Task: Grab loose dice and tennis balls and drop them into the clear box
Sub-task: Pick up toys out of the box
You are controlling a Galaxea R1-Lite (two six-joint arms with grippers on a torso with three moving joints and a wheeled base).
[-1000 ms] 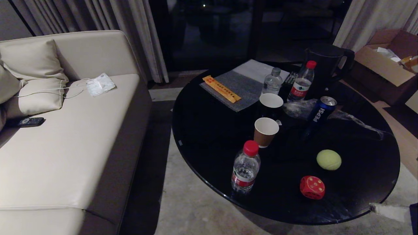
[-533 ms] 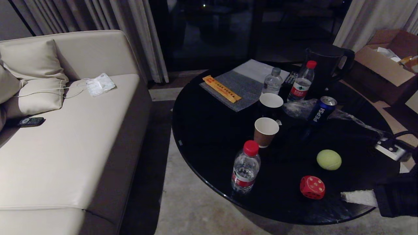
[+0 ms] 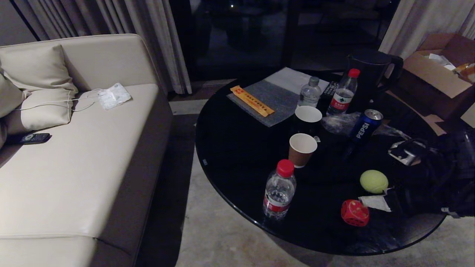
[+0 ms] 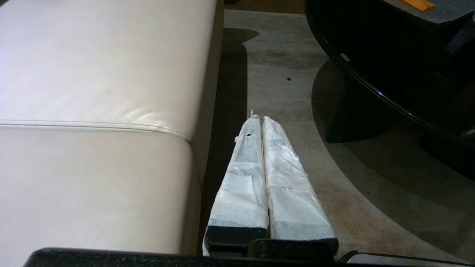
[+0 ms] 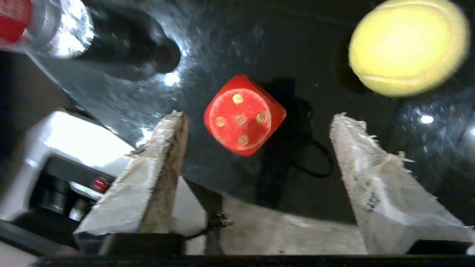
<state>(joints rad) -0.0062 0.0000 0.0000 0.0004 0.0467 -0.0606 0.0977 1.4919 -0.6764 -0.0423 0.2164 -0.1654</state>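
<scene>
A red die (image 3: 355,212) with gold pips lies near the front edge of the round black table (image 3: 237,178), and a yellow-green tennis ball (image 3: 373,181) sits just behind it. My right gripper (image 3: 374,203) reaches in from the right, its white-wrapped tip beside the die and just in front of the ball. In the right wrist view the gripper (image 5: 258,117) is open and empty. The die (image 5: 244,115) lies just beyond its fingertips and the ball (image 5: 408,46) off to one side. My left gripper (image 4: 258,118) is shut and hangs parked over the floor. The clear box is out of view.
A red-capped water bottle (image 3: 279,193) stands left of the die. A brown paper cup (image 3: 301,148), a Pepsi can (image 3: 365,124), other bottles and a dark kettle (image 3: 371,70) stand farther back. A beige sofa (image 3: 74,148) is at the left and a cardboard box (image 3: 438,70) at the far right.
My right arm has swung in from the lower right edge, over the table, until its fingertip is beside the die and ball. The die, ball and left arm have not moved.
</scene>
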